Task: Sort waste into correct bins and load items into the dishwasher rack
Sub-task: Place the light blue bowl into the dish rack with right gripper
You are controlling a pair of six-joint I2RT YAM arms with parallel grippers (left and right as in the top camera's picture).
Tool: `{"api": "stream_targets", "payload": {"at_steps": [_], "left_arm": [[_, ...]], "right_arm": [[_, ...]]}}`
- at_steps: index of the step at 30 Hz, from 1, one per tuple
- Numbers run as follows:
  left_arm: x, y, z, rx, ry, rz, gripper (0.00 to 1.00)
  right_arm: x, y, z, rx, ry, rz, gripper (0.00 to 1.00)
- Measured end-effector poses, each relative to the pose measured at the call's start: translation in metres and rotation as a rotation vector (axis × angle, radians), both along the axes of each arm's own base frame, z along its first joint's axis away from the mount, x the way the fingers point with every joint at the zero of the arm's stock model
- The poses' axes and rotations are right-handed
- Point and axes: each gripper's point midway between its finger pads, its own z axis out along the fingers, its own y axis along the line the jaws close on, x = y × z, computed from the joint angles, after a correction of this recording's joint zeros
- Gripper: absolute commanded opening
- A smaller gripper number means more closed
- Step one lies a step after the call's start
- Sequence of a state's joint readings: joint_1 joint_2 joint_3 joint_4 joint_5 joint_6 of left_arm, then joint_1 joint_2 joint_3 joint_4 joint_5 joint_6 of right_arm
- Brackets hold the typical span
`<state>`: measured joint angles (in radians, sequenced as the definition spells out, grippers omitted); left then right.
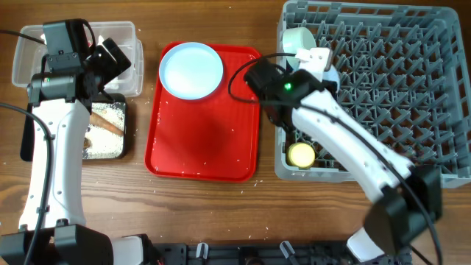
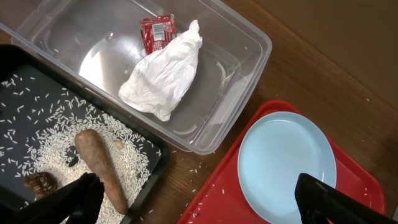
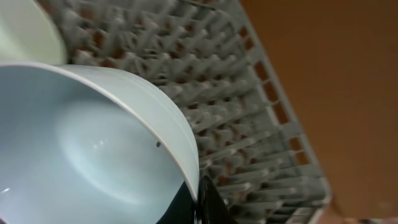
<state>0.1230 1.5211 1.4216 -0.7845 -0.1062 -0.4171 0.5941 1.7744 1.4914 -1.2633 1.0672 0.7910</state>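
The right hand (image 3: 200,202) is clamped on the rim of the pale blue bowl (image 3: 93,155), holding it tilted over the left side of the grey dishwasher rack (image 1: 412,88). Just beside it, in the rack's far left corner, sits the pale green bowl (image 1: 298,38), and the small yellow cup (image 1: 300,154) stands in the near left corner. Over on the other side, the left hand (image 2: 196,186) hangs with its fingers wide apart, gripping nothing, above the spot where the black tray (image 2: 12,59) meets the clear tub (image 2: 249,56). The crumpled white paper (image 2: 165,71) and the red wrapper (image 2: 155,34) lie in the tub; the rice (image 2: 62,134), the brown stick (image 2: 99,168) and a small brown lump (image 2: 40,183) lie in the black tray. The pale blue plate (image 1: 191,70) rests on the far end of the red tray (image 1: 202,140), in the middle of the wooden surface (image 1: 206,213).
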Motion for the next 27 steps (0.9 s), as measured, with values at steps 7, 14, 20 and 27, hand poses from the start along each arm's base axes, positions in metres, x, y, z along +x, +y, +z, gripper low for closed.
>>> {"api": "stream_targets", "payload": {"at_steps": [7, 14, 20, 27], "left_arm": [[0.000, 0.000, 0.000, 0.000, 0.000, 0.000, 1.00], [0.000, 0.000, 0.000, 0.000, 0.000, 0.000, 1.00], [0.000, 0.000, 0.000, 0.000, 0.000, 0.000, 1.00], [0.000, 0.000, 0.000, 0.000, 0.000, 0.000, 1.00]], "right_arm": [[0.020, -0.011, -0.019, -0.129, 0.034, -0.006, 0.04], [0.047, -0.002, -0.015, -0.280, 0.048, 0.073, 0.04], [0.047, -0.005, -0.011, -0.361, 0.112, 0.101, 0.04], [0.045, 0.000, -0.029, -0.287, 0.191, 0.140, 0.04]]}}
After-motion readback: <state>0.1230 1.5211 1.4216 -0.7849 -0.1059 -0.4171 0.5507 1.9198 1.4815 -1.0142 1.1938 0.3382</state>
